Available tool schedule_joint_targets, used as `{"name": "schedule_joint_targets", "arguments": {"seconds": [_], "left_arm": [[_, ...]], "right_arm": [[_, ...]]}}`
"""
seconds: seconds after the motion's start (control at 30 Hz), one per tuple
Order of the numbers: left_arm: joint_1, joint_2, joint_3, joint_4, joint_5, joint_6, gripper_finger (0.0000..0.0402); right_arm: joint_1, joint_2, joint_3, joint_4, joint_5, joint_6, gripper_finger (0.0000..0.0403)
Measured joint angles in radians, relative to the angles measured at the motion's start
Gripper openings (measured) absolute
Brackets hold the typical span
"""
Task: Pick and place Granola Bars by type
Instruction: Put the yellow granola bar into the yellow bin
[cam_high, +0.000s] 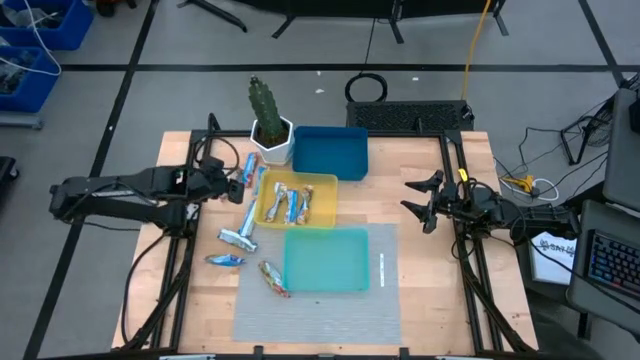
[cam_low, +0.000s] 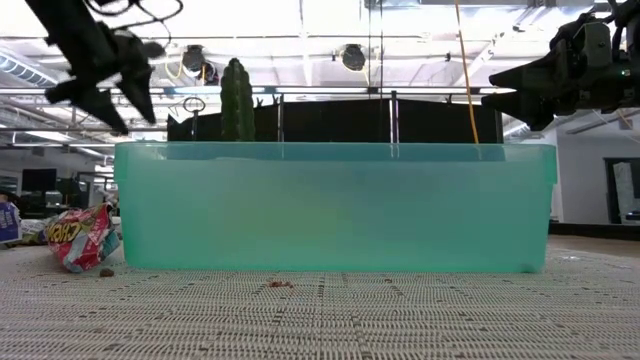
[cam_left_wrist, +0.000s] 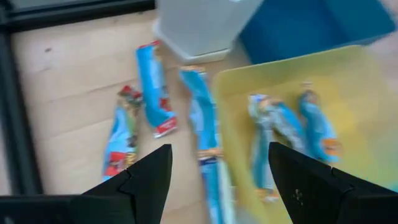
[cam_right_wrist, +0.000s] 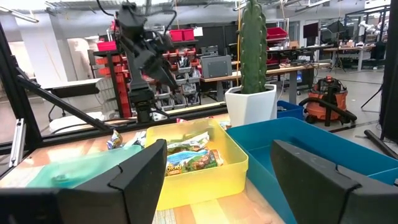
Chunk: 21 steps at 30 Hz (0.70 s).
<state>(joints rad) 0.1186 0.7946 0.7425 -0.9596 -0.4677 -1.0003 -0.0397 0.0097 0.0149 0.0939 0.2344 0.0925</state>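
Observation:
Several blue foil granola bars lie on the wooden table. Three lie left of the yellow tray (cam_high: 322, 183): a blue one (cam_left_wrist: 152, 87), one with red (cam_left_wrist: 121, 134) and a long one (cam_left_wrist: 202, 118) along the tray's edge. More bars (cam_high: 290, 205) lie inside the yellow tray. Others (cam_high: 240, 237) (cam_high: 225, 260) (cam_high: 273, 278) lie left of the teal tray (cam_high: 325, 262). My left gripper (cam_high: 232, 188) (cam_left_wrist: 217, 180) hovers open, slanting down above the three bars, holding nothing. My right gripper (cam_high: 420, 200) waits open at the table's right side.
A cactus in a white pot (cam_high: 270, 130) stands at the far side, just behind the three bars. A blue tray (cam_high: 330, 152) sits behind the yellow one. The teal tray rests on a grey mesh mat (cam_high: 320, 320) near the front edge.

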Motion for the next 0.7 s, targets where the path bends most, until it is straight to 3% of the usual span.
{"name": "schedule_joint_targets", "arguments": {"seconds": [0.4,0.7], "left_arm": [[0.253,0.058,-0.179,0.311,0.174,0.102,0.0271],[0.375,0.172,-0.19,0.363,0.276,0.165,0.0271]], "right_arm": [[0.0,0.0,0.0,0.0,0.0,0.0,0.0279],[0.0,0.0,0.0,0.0,0.0,0.0,0.0279]]}}
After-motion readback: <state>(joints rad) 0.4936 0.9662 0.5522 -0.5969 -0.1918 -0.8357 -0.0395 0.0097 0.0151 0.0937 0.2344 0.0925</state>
